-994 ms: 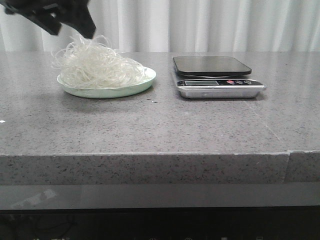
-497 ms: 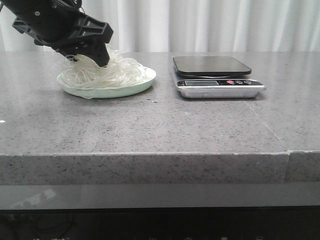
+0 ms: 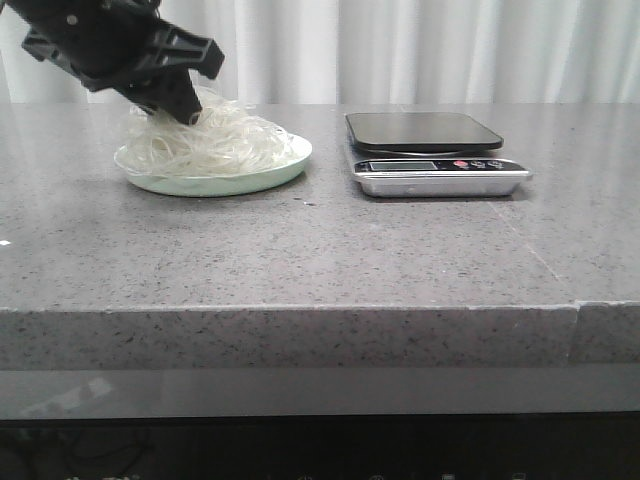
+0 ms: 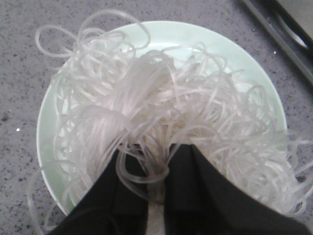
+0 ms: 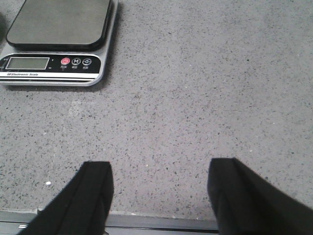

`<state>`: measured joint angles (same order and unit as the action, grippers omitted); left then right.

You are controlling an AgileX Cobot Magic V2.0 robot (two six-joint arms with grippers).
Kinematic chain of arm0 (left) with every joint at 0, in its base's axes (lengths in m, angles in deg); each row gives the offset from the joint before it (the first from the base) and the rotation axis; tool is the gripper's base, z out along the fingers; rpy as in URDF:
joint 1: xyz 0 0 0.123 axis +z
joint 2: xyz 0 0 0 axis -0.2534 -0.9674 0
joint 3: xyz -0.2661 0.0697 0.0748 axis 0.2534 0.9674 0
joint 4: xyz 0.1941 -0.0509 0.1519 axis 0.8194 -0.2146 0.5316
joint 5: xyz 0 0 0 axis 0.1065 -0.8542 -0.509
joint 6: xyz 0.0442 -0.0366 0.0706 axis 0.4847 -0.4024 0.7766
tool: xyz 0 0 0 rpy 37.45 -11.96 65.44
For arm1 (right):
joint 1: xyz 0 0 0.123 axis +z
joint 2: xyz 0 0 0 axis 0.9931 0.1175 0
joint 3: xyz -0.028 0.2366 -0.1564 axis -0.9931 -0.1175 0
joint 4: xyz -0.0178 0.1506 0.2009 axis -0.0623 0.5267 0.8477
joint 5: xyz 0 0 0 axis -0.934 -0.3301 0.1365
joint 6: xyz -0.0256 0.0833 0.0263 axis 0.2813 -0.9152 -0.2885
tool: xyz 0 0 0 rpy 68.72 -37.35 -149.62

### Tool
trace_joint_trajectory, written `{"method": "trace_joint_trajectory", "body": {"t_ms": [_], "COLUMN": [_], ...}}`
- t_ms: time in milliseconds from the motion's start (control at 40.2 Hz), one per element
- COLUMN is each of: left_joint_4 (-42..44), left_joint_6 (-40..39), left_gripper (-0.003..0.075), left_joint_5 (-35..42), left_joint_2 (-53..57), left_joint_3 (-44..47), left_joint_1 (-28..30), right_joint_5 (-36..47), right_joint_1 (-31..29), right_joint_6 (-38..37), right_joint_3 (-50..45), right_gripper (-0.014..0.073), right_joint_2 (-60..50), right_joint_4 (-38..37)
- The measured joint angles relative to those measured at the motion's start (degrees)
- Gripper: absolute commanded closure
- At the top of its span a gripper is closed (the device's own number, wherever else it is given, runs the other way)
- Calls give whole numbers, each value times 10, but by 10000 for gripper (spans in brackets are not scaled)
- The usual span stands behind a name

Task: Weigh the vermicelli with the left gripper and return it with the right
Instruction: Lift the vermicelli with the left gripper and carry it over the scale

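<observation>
My left gripper [image 4: 156, 196] is pinched on a tuft of the vermicelli [image 4: 161, 117], which sits heaped on the pale green plate [image 3: 285, 165], left of the scale [image 3: 430, 150]. My right gripper [image 5: 159, 196] hangs with fingers spread, holding nothing, near the scale.

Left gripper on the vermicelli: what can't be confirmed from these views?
- Front view: the left gripper tips are buried in the vermicelli; the grip is hidden.
- Left wrist view: strands cover the gap between the fingers; the plate is mostly covered.
- Scale: the display is too small to read.
- Right gripper: out of the front view.
</observation>
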<state>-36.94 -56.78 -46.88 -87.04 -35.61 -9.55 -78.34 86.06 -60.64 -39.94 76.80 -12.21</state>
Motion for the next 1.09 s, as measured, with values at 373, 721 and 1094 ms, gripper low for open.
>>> {"method": "trace_joint_trajectory", "body": {"t_ms": [373,721,1094], "left_joint_4": [0,0,5], "left_joint_6": [0,0,0], "left_gripper": [566,566,566], "left_joint_5": [-78,-76,-71], "left_joint_2": [23,-14,-187], "left_joint_3": [-149,-304,-484], "left_joint_1": [-11,-76,-134], "right_joint_5": [0,0,0], "right_joint_1": [0,0,0], "right_joint_6": [1,1,1], "right_joint_3": [0,0,0], "right_gripper": [53,53,53], "right_joint_2": [0,0,0], "right_joint_4": [0,0,0]}}
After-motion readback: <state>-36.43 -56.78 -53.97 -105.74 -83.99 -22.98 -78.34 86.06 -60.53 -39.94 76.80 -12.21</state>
